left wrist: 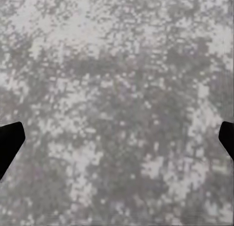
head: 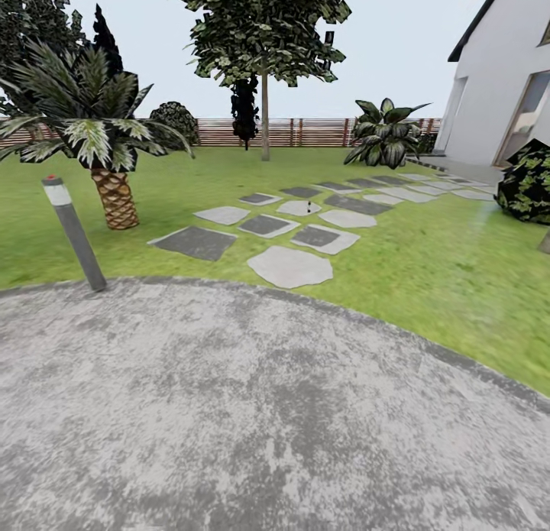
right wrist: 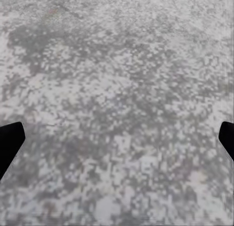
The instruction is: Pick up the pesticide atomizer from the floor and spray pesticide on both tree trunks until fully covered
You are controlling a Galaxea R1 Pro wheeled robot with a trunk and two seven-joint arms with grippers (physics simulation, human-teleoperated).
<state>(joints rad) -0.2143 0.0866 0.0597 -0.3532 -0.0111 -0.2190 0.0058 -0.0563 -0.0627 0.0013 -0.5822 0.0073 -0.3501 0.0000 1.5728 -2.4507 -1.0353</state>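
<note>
The garden lawn [head: 428,263] lies ahead, beyond a grey paved area [head: 229,409]. One tall tree stands at the far side near the fence, with a straight bare trunk [head: 265,118] and blocky leaves [head: 263,27] only at the top. A tiny dark object [head: 308,207] stands on a pale stepping stone; it is too small to identify. My left gripper [left wrist: 117,143] is open, its dark fingertips [left wrist: 9,143] at the frame's edges over grey paving. My right gripper [right wrist: 117,143] is open too, with nothing between its fingertips [right wrist: 9,143].
Several stepping stones [head: 290,267] cross the grass toward a white house [head: 496,88]. A short palm [head: 114,195] and a grey bollard lamp [head: 74,237] stand at the left. A dark bush [head: 527,181] sits at the right, with a broad-leaved plant [head: 386,134] and slat fence [head: 305,132] behind.
</note>
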